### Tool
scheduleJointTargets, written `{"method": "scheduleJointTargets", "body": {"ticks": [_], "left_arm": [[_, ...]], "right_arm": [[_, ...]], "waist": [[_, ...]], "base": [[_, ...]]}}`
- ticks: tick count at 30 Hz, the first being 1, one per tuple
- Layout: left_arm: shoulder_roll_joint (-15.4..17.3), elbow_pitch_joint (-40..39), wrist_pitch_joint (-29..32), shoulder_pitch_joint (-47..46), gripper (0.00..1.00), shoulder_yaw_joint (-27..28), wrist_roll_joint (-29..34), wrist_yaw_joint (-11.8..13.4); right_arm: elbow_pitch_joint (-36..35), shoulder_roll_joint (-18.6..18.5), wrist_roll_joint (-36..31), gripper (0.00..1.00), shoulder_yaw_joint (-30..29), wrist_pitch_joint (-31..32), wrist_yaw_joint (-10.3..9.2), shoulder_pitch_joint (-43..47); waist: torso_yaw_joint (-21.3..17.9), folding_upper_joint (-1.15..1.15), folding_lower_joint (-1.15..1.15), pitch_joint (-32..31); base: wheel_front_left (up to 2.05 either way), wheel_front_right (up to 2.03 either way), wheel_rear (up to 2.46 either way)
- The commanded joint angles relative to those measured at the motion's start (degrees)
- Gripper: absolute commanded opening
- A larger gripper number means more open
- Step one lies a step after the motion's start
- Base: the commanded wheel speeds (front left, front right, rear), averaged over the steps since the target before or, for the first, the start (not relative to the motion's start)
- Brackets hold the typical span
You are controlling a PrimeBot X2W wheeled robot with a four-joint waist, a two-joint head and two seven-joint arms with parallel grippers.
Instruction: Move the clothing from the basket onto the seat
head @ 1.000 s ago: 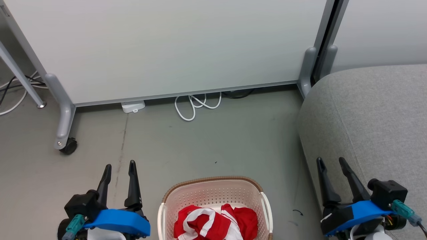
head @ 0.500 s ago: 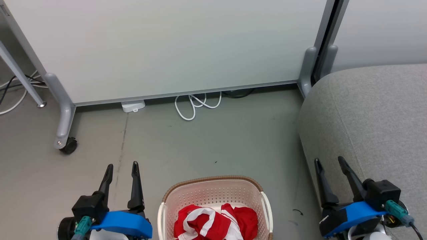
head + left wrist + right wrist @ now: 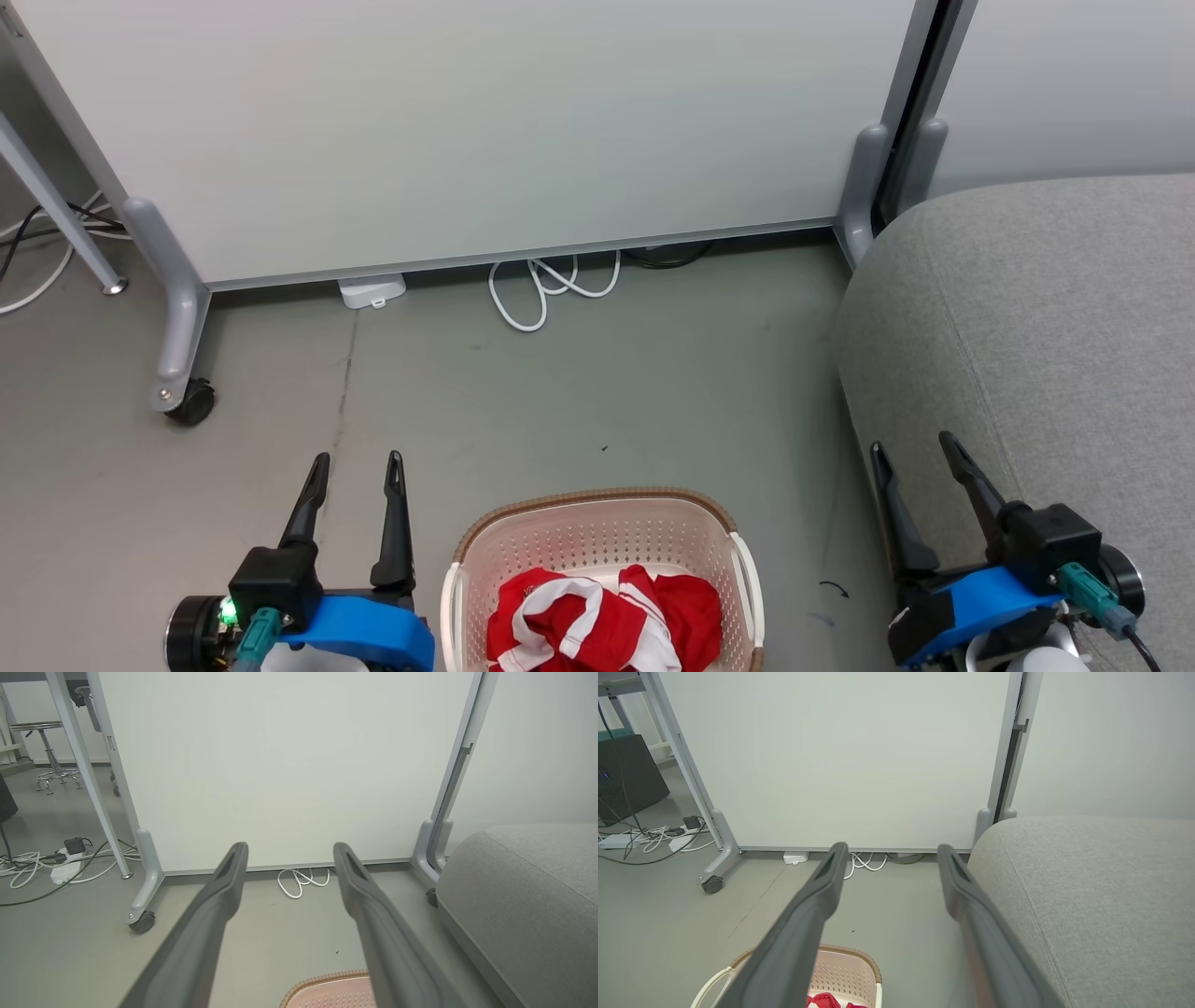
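Note:
The clothing, red with white stripes, lies bundled in the cream basket with its brown rim, on the floor at the bottom middle of the head view. The grey seat fills the right side. My left gripper hangs open to the left of the basket, nothing between its fingers. My right gripper hangs open to the right of the basket, in front of the seat's edge. In the right wrist view the basket and a bit of clothing show low down, below that gripper. The left wrist view catches the basket's rim beneath my left gripper.
A white partition panel on grey wheeled feet stands across the back. A looped white cable and a small white box lie at its base. More cables and a power strip lie far left.
Both grippers have turned slightly. The camera has tipped a touch. The basket and clothing lie as before.

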Motion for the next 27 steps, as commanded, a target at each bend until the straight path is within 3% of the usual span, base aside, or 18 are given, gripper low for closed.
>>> {"method": "scheduleJointTargets", "body": {"ticks": [1,17,27], "left_arm": [[0.1,0.1,-0.5,-0.7,1.00,-0.2,1.1,0.2],[-0.2,0.6,-0.5,-0.1,1.00,-0.2,1.1,-0.2],[-0.3,8.5,-0.5,-1.8,1.00,-1.6,0.9,-0.9]], "right_arm": [[-0.2,-0.3,-1.2,1.00,0.1,-0.5,0.12,-0.5],[-0.2,-0.3,-0.7,1.00,0.9,-0.2,0.13,-0.9],[-1.1,-0.3,-0.7,1.00,2.9,-0.1,0.08,-2.2]], "waist": [[0.0,0.00,0.00,0.0],[-0.6,0.00,0.00,0.5],[-6.0,0.00,0.00,4.1]], "base": [[0.00,0.00,0.00],[0.00,0.00,0.00],[0.00,0.00,0.00]]}}
